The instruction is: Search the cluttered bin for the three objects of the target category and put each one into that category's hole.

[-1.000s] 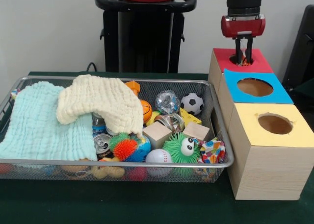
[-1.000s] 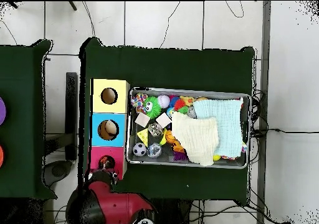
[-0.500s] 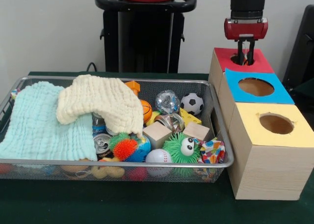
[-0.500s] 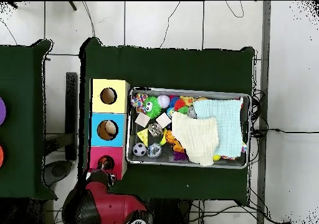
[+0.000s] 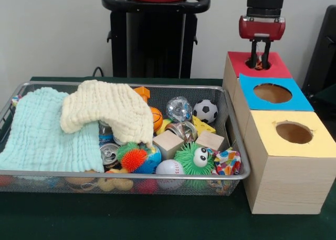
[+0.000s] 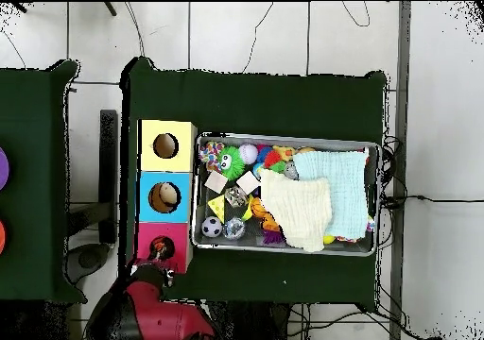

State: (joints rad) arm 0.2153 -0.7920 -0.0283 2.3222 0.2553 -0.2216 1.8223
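Note:
My gripper (image 5: 260, 64) hangs over the round hole of the red-topped box (image 5: 278, 66). Its two dark fingers (image 5: 253, 55) are nearly closed, and the tips reach down to the hole's rim. A small orange bit shows in the hole between them. From above, the gripper (image 6: 163, 253) sits at the red box's hole, with the red arm (image 6: 151, 303) below it. The wire bin (image 5: 131, 85) holds a soccer ball (image 5: 205, 111), a baseball (image 5: 169, 168), a green fuzzy toy (image 5: 195, 158), two wooden blocks (image 5: 168, 143), a yellow wedge (image 5: 203, 125) and cans (image 5: 109, 153).
A cream cloth (image 5: 107, 108) and a light blue cloth (image 5: 42, 129) cover the bin's left half. The blue-topped box (image 5: 299, 101) and yellow-topped box (image 5: 325, 145) stand in a row with the red one, right of the bin. The box's tan inside shows in the blue hole (image 6: 165, 196).
The gripper has shifted slightly to the right over the red box's hole and stays nearly closed. In the overhead view the arm has moved only slightly.

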